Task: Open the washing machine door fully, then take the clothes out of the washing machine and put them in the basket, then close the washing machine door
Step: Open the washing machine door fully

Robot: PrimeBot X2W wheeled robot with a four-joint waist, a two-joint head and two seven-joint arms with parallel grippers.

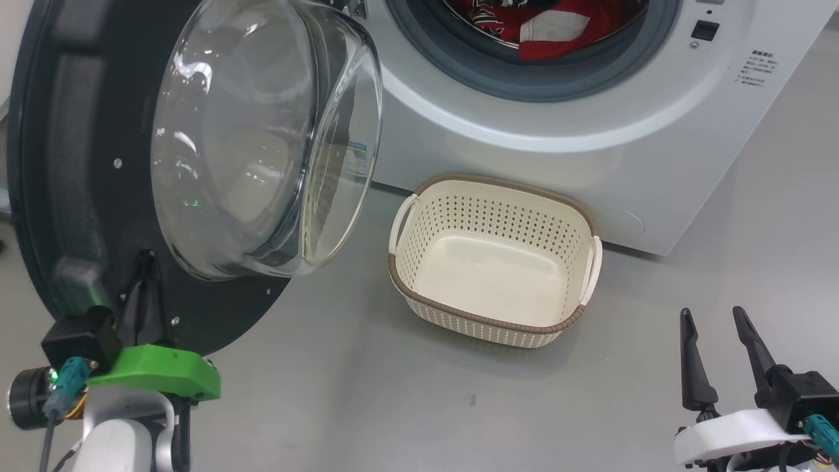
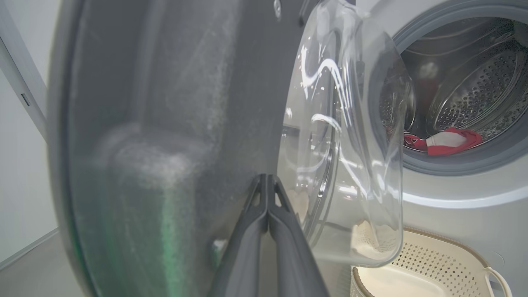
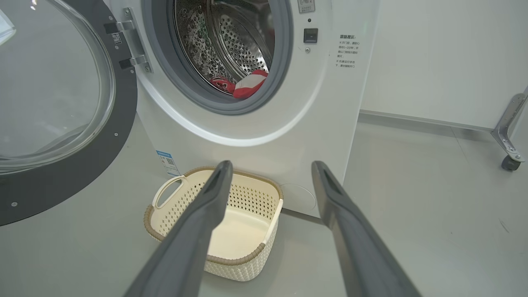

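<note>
Evidently the door-opening step is in hand: the left gripper point(image 2: 267, 181), its two fingers pressed tight together and grasping nothing, is set against the inner black face of the washing machine door point(image 1: 65, 196), low down beside the glass bowl point(image 1: 262, 131). The door is swung well out from the washing machine point(image 1: 524, 131). The push is best applied steadily and away from the hinge, so that the closed tips are not let slide onto the glass. The right gripper point(image 1: 713, 328), spread wide and empty, is held above the floor near the basket point(image 1: 485, 216), which stands empty just before the machine. The clothes point(image 1: 557, 33) lie in the drum, red at the lip of the opening. Whether the fingertips truly touch the door cannot be told. How many garments lie deeper is hidden, and the door's outer edge is cut off.
</note>
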